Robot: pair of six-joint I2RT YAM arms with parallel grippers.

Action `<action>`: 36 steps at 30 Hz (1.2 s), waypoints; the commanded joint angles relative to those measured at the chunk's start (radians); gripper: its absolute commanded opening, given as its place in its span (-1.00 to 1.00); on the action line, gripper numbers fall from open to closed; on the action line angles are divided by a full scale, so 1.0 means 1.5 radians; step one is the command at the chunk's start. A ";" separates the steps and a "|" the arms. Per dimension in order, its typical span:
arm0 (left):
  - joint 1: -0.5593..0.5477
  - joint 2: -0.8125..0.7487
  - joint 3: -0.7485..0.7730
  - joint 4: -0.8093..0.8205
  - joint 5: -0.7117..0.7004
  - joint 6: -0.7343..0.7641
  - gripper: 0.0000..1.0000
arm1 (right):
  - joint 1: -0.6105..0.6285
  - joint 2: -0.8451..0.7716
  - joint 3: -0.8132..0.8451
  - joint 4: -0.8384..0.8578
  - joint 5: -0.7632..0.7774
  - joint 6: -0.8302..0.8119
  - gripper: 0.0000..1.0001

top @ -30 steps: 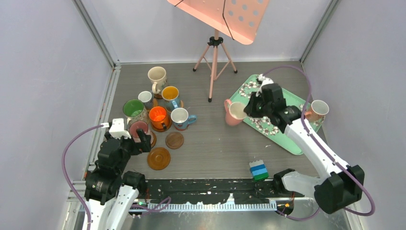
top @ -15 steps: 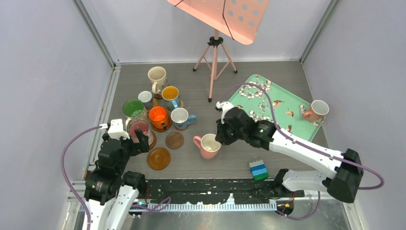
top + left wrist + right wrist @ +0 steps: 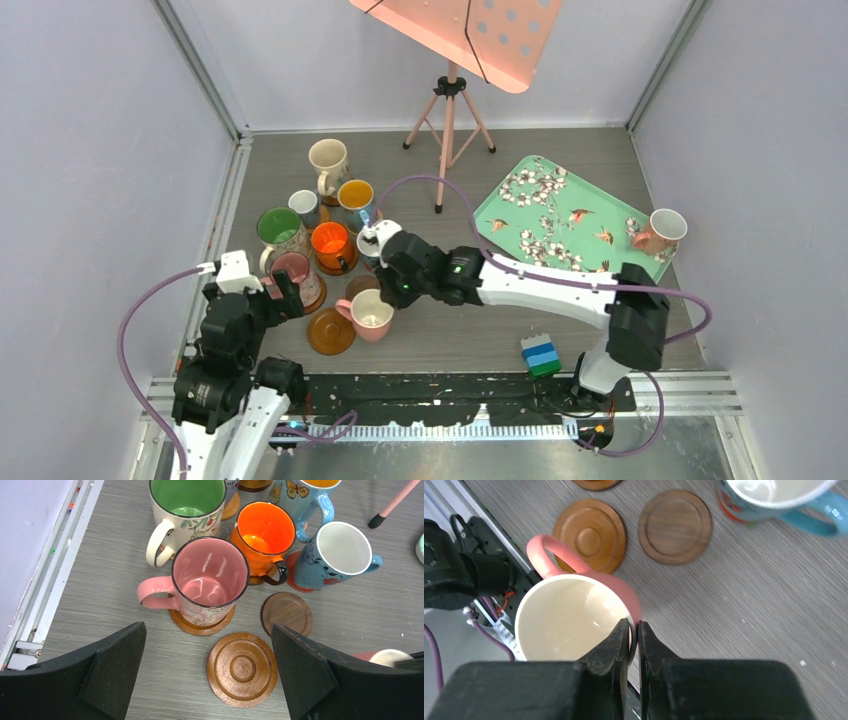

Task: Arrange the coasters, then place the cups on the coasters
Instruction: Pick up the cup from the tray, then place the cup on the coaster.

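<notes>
Over the grey wood-grain counter (image 3: pixel 470 335) my right claw (image 3: pixel 633 630) is pinched on the rim of the pink ceramic mug (image 3: pixel 569 615), just beside the grooved tan wooden coaster (image 3: pixel 590 535). My left claw (image 3: pixel 206 626) gapes empty. With so thin a rim grip, I judge the mug could swing and land off-centre.

In my black right gripper (image 3: pixel 634 626), the pink ceramic mug (image 3: pixel 574 615) is cream inside. On the grey wood-grain table (image 3: pixel 350 610) are a ringed orange-tan wooden coaster (image 3: pixel 242 669), a plain dark brown wooden coaster (image 3: pixel 286 614), a blue flowered mug (image 3: pixel 340 550) that is white inside, and a black-handled mug (image 3: pixel 260 530) that is orange inside. The rectangular mint tray (image 3: pixel 560 215) bears white blossoms and birds.
</notes>
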 commanded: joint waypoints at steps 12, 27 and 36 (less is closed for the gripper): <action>0.001 -0.011 0.022 0.000 -0.028 -0.006 0.99 | 0.033 0.158 0.229 0.033 0.101 -0.031 -0.89; 0.001 -0.012 0.021 0.001 -0.024 -0.006 0.98 | -0.036 0.168 0.227 0.038 0.080 -0.071 -0.89; 0.001 -0.010 0.021 0.001 -0.025 -0.006 0.98 | -0.041 0.192 0.238 0.043 0.082 -0.082 -0.89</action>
